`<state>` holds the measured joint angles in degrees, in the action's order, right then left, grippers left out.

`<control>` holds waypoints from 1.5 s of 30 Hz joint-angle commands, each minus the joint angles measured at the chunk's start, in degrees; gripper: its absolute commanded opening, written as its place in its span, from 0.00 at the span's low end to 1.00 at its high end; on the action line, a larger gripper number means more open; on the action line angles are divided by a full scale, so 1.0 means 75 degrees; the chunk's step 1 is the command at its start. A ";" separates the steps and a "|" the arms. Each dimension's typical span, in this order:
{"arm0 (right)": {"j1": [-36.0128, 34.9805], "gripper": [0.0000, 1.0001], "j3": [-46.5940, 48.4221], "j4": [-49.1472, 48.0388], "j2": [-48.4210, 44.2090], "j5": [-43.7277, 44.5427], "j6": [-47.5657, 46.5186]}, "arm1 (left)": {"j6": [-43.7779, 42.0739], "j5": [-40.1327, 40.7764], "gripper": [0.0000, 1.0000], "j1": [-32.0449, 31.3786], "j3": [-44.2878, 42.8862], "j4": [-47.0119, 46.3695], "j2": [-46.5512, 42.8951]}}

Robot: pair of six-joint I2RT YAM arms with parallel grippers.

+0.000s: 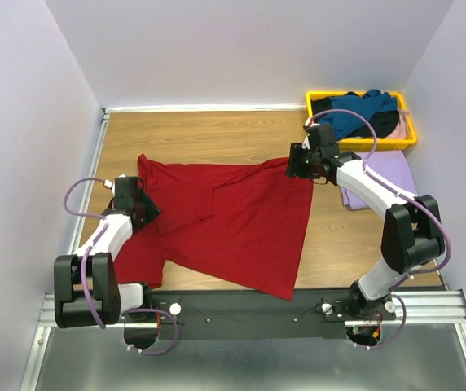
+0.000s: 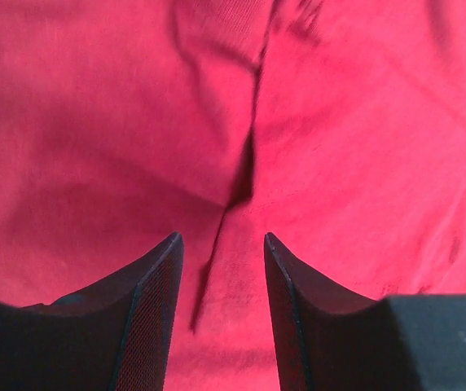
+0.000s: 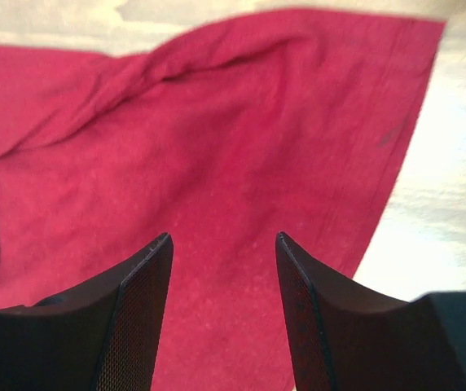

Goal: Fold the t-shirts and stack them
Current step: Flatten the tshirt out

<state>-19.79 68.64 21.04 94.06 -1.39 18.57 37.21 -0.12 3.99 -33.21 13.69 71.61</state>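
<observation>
Table [image 1: 200, 130]: one red t-shirt [image 1: 233, 220], one lavender t-shirt [image 1: 392, 175]

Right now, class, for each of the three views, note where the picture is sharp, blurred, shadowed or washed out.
Top view: even light, sharp, the red shirt crisp, shadows soft. Left wrist view: shirt fills the frame, its crease in deep shadow, top slightly blurred. Right wrist view: the table is washed out by glare, far edge soft.

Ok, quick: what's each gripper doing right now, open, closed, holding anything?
Left gripper: open, over the red shirt, holding nothing.
Right gripper: open, over the shirt's edge, holding nothing.
</observation>
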 commanded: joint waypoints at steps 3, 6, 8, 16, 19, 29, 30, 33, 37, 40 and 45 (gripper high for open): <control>0.0037 0.61 -0.0433 -0.0215 -0.0120 -0.0483 0.0255 | 0.0406 -0.0323 0.49 -0.0168 0.0174 0.0189 -0.0033; 0.0037 0.61 -0.0609 -0.0320 -0.0014 -0.0518 0.0255 | 0.0441 -0.0336 0.47 -0.0344 0.0186 0.0330 0.0049; 0.0026 0.61 -0.0656 -0.0344 0.0021 -0.0553 0.0255 | 0.0452 -0.0242 0.46 -0.0426 0.0198 0.0458 0.0026; 0.0026 0.61 -0.1007 -0.0637 0.0021 -0.0659 0.0302 | 0.0734 -0.0043 0.45 -0.0871 0.0163 0.0846 -0.0010; 0.0026 0.61 -0.1113 -0.0719 0.0009 -0.0682 0.0302 | 0.0886 0.0390 0.46 -0.0918 0.0104 0.1010 0.0049; 0.0026 0.61 -0.1476 -0.0906 -0.0120 -0.0635 0.0243 | 0.1133 0.1258 0.49 -0.1000 -0.0142 0.1409 -0.0105; 0.0026 0.61 -0.1511 -0.0918 -0.0108 -0.0647 0.0243 | 0.1097 0.1189 0.49 -0.1035 -0.0142 0.1409 -0.0010; 0.0026 0.61 -0.1535 -0.0965 -0.0120 -0.0647 0.0243 | 0.0992 0.1024 0.49 -0.1152 -0.0142 0.1327 0.0248; 0.0026 0.61 -0.1558 -0.1000 -0.0084 -0.0670 0.0267 | 0.0980 0.0942 0.49 -0.1363 -0.0165 0.1327 0.0319; 0.0026 0.61 -0.1570 -0.1035 -0.0073 -0.0682 0.0290 | 0.0992 0.0907 0.46 -0.1481 -0.0224 0.1397 0.0307; 0.0026 0.61 -0.1558 -0.1047 -0.0073 -0.0670 0.0313 | 0.1061 0.1093 0.43 -0.1738 -0.0551 0.1607 0.0108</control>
<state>-19.79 57.89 14.55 94.06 -5.58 20.14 44.77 6.72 -7.57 -34.70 23.62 73.19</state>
